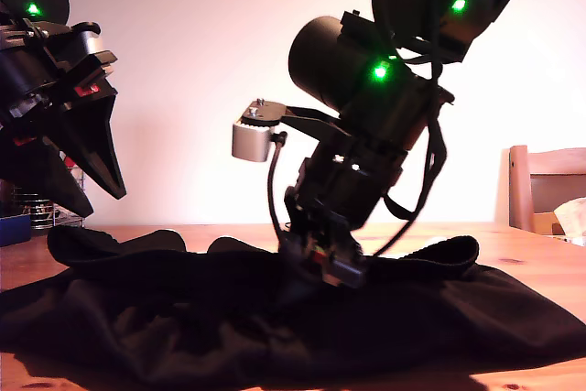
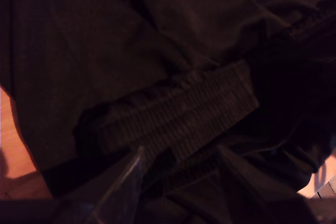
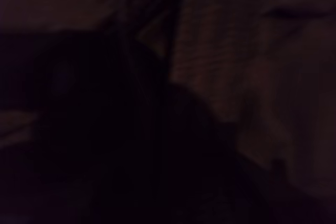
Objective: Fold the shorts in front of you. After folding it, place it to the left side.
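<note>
The black shorts (image 1: 275,318) lie bunched across the wooden table (image 1: 540,249), with the ribbed waistband (image 1: 449,252) lifted toward the exterior view's right. My first gripper (image 1: 108,176) hangs above the shorts at the exterior view's left. In the first wrist view its fingers (image 2: 128,182) stand open over the waistband (image 2: 184,108), holding nothing. My second gripper (image 1: 322,267) is pressed down into the fabric at the middle of the shorts. The second wrist view is almost black, filled with close fabric (image 3: 241,77), and its jaws are hidden there.
A wooden chair (image 1: 545,180) stands at the exterior view's right with something white (image 1: 572,217) beside it. A wire rack (image 1: 50,212) and a blue item (image 1: 11,228) sit at the exterior view's far left. A pale wall is behind.
</note>
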